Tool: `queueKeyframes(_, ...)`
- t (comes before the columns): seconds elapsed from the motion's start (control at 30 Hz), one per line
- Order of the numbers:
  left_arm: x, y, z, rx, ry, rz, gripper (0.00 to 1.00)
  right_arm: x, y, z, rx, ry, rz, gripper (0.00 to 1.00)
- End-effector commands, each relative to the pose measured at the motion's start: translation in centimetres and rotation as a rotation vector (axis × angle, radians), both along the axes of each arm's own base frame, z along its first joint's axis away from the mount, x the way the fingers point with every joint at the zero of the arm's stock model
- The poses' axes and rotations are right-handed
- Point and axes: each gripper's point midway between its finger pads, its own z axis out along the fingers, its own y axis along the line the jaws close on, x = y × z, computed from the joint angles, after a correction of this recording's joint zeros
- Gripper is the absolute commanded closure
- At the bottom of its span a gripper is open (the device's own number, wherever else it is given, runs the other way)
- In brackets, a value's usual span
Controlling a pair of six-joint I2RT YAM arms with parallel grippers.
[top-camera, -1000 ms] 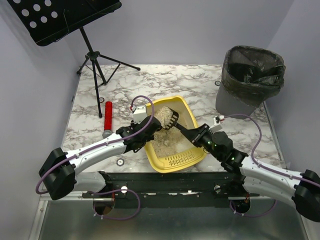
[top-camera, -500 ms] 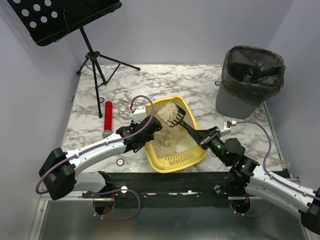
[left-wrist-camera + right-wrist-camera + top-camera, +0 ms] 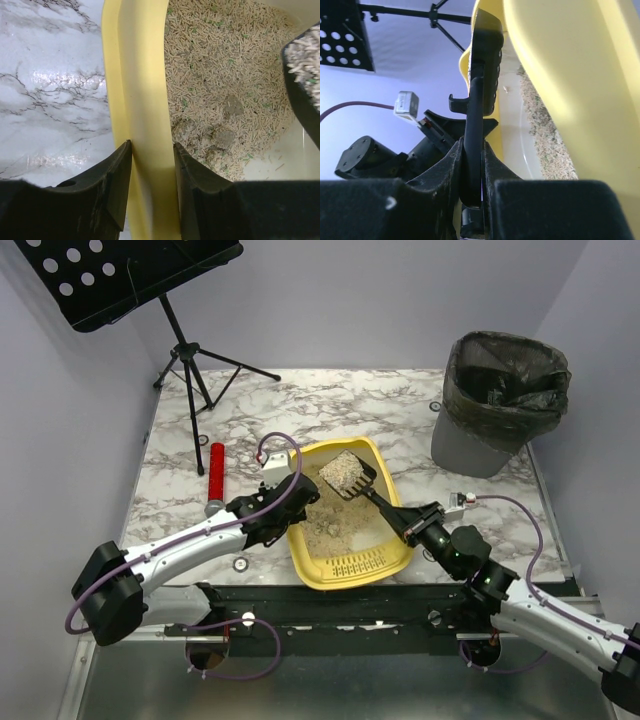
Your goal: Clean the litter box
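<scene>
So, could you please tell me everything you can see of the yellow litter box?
The litter box is a shallow yellow plastic tray with rounded corners, lying slightly askew on the marble-patterned table, near the arms. Its near end has a slotted section; beige pellet litter with greyish clumps covers part of the floor. The left gripper has its jaws part open around the left wall. The loaded black scoop hangs over its far end.

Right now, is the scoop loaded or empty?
Loaded: a heap of litter sits on the black scoop, held over the litter box by the right gripper.
</scene>
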Motion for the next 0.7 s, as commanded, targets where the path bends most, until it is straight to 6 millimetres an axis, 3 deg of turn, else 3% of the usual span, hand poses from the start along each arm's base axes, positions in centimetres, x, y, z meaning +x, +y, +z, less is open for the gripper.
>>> queueKeyframes(0.0, 0.6, -1.5, 2.1, -0.107, -0.053, -0.010, 0.55, 0.5, -0.6, 3.5, 0.108, -0.123, -0.045, 0.99)
queueKeyframes(0.07, 0.7, -1.7, 2.2, -0.107, -0.048, -0.010, 0.55, -0.5, 0.6, 4.5, 0.115, -0.171, 0.041, 0.99)
queueKeyframes(0.1, 0.7, -1.6, 2.2, -0.096, -0.047, -0.012, 0.55, -0.9, 0.9, 3.9, 0.092, -0.152, 0.067, 0.99)
queueKeyframes(0.23, 1.0, -1.6, 2.2, -0.088, -0.054, 0.001, 0.55, 0.1, -1.2, 2.4, 0.079, -0.116, -0.050, 0.99)
queueKeyframes(0.27, 1.1, -1.7, 2.2, -0.089, -0.055, -0.003, 0.55, 0.2, -1.3, 4.0, 0.123, -0.174, -0.057, 0.99)
queueKeyframes(0.33, 1.3, -1.8, 2.4, -0.078, -0.059, -0.012, 0.55, -0.7, -0.2, 4.6, 0.100, -0.200, 0.019, 0.99)
queueKeyframes(0.37, 1.4, -1.7, 2.4, -0.073, -0.061, -0.012, 0.55, -1.5, 0.2, 3.4, 0.035, -0.165, 0.072, 0.99)
queueKeyframes(0.43, 1.6, -1.4, 2.3, -0.062, -0.063, -0.004, 0.55, -1.2, -0.7, 2.1, 0.000, -0.102, 0.027, 0.99)
queueKeyframes(0.47, 1.6, -1.5, 2.3, -0.064, -0.064, -0.008, 0.55, -0.5, -1.5, 3.6, 0.073, -0.151, -0.035, 0.99)
queueKeyframes(0.53, 1.7, -1.7, 2.4, -0.070, -0.064, -0.016, 0.55, -0.4, -1.7, 4.2, 0.141, -0.179, -0.048, 0.99)
queueKeyframes(0.6, 1.7, -1.7, 2.5, -0.064, -0.064, -0.025, 0.56, -1.4, -0.8, 4.3, 0.089, -0.185, 0.029, 0.99)
queueKeyframes(0.67, 1.7, -1.5, 2.5, -0.063, -0.070, -0.019, 0.56, -0.5, -1.7, 2.7, 0.072, -0.107, -0.040, 0.99)
